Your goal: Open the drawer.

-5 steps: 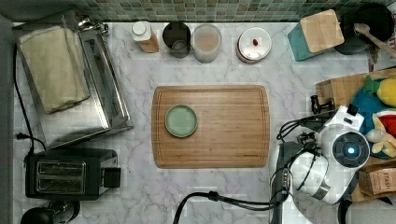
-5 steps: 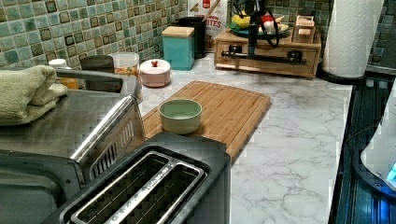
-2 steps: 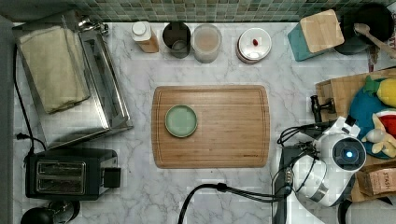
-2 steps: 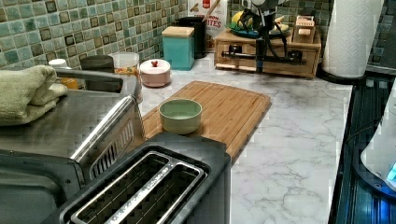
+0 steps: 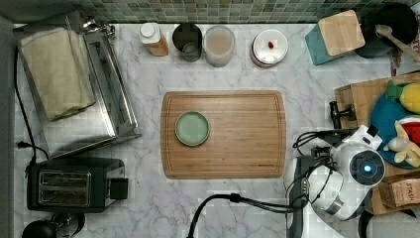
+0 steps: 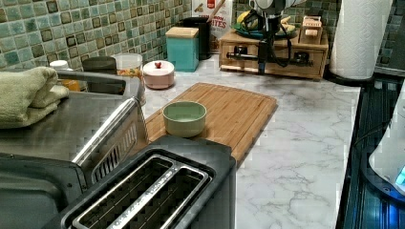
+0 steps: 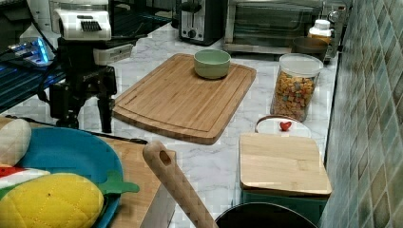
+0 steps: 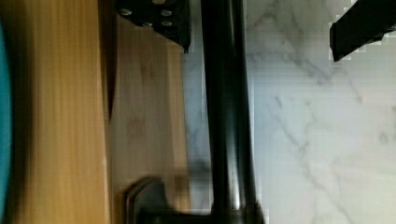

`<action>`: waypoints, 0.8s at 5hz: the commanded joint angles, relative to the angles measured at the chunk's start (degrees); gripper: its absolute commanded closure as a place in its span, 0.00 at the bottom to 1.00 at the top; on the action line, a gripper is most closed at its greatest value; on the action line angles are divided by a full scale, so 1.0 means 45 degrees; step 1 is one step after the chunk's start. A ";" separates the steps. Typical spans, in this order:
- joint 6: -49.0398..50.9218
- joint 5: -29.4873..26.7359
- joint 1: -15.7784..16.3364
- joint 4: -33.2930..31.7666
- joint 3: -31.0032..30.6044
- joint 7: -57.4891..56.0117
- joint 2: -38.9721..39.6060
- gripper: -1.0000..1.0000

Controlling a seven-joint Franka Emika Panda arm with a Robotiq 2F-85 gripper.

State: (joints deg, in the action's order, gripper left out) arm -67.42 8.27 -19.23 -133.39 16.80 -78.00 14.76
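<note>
**Fingers astride the drawer's bar**

Right now the gripper (image 8: 261, 23) hangs over the drawer's black bar handle (image 8: 226, 107), and the wrist view tells it best: one black finger (image 8: 159, 16) sits on the wood side of the bar, the other (image 8: 362, 25) out over the marble, with the bar running between them. They stand apart, nothing clamped yet. In the right view the gripper (image 7: 88, 114) comes down in front of the bamboo box, fingers pointing at the counter.

The drawer (image 6: 272, 55) is in the low bamboo box at the far end of the marble counter (image 6: 305, 143), beyond the cutting board (image 5: 237, 134) with its green bowl (image 5: 192, 128), and under the blue plate (image 7: 71, 156) of toy fruit. In the left view its front looks flush with the box, so I'd call it shut.

I'd guess it pulls easily: thin bamboo, shallow, likely light, while the metal bar is stiff but smooth and could slip. The middle of the bar, where the fingers already hover, seems the place to grip, so the pull stays straight. The box itself looks light too and may slide along the slick marble unless the plate on top weighs it down.

Plenty is hidden. What's inside the drawer can't be seen, nor its runners. In the top view the white arm (image 5: 356, 173) covers most of the front. The wrist view cuts off the bar's ends beyond one mounting post (image 8: 149, 203).
</note>
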 commanded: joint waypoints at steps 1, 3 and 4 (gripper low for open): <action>-0.0801 -0.0052 0.0404 0.0346 -0.0292 0.0314 0.0804 0.00; 0.0104 0.0253 0.0541 0.0766 -0.0295 0.0240 0.1162 0.00; 0.1161 0.0444 0.1103 0.0525 -0.0169 0.0815 0.0613 0.00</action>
State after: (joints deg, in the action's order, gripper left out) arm -65.69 9.38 -18.70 -131.27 16.45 -77.89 18.86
